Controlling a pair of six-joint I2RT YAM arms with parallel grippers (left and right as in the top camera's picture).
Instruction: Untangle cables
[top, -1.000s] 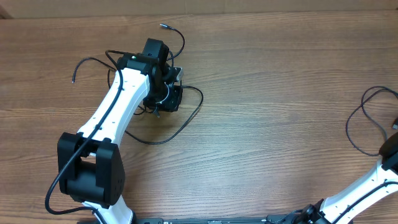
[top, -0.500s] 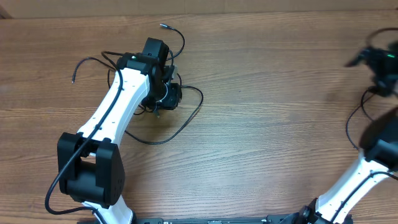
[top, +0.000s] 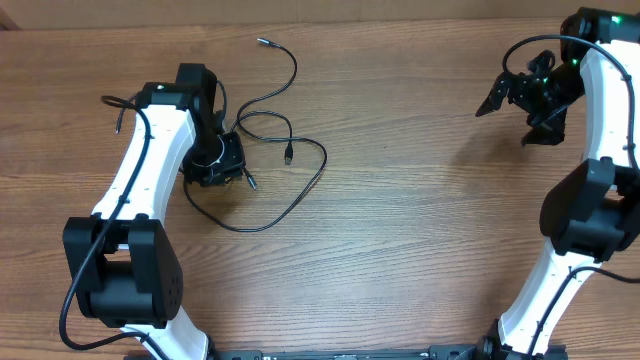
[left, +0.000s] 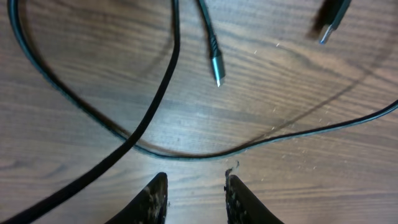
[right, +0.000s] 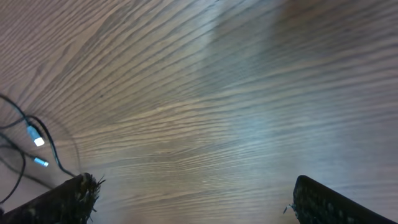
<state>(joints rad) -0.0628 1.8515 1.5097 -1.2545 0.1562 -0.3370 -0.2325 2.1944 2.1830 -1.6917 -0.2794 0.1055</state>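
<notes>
Cords first: the thin black flexible cables (top: 288, 152) lie in loose overlapping loops on the brown wood-grain table (top: 420, 230), left of centre, with loose ends straying toward the far edge and off to the left. Going by how they flop, they're light and limp with only slight stiffness. Pulling one spot will probably drag the whole loop along, plus whatever it crosses. The smooth jackets look slick enough to slide through a pinch.

Best bet looks like grabbing close behind a connector, e.g. the small silver-tipped plug (left: 216, 62) on the braided cord, where the thicker moulded bit gives the fingers something to catch on. Grabbing mid-loop would likely just tighten a crossing. Nothing looks fragile except maybe the plug tips, so no yanking.

The left gripper (left: 196, 196) sits low over the table right at the pile, fingers parted a little with nothing between them. A black strand curves past just ahead of the tips, not touching as far as the wrist view shows. The right gripper (right: 193, 190) hangs over the far right side, jaws spread wide and empty, well apart from the cables.

Containers: none anywhere in view, so no contents to report.
</notes>
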